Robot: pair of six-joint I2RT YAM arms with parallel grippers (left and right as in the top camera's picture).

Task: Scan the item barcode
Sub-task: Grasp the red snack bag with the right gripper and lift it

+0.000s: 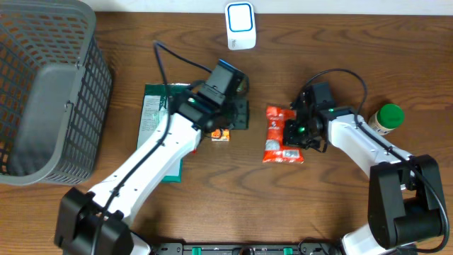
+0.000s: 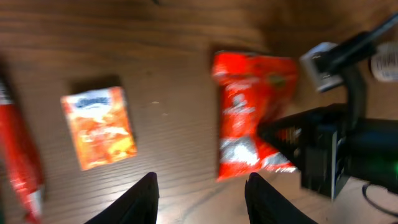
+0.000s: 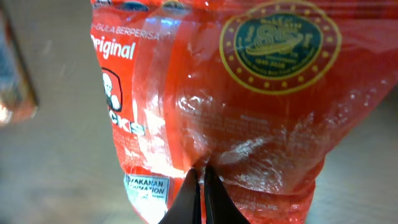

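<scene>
The right gripper (image 3: 200,182) has its two fingers pressed tip to tip. The film of the red snack bag (image 3: 261,93) puckers into creases right at their point, so the gripper appears to be pinching the wrapper near the bag's silvery end. In the overhead view this gripper sits at the bag's right edge, and its arm runs off to the bag's right. The bag lies on the wooden table (image 1: 340,42), printed face up, with "Original" and a round gold seal readable.

The left gripper (image 2: 202,196) hangs above the table with its fingers parted and only bare wood in the gap. It is left of the bag and apart from it. A small orange box (image 2: 99,127) lies further left of the bag, close by that gripper. A green packet (image 1: 152,113) lies beyond the box, partly under the left arm. A grey mesh basket (image 1: 42,92) stands far to the bag's left. A white device (image 1: 241,25) stands behind the bag, slightly left. A green-capped bottle (image 1: 386,119) stands well to the bag's right.
</scene>
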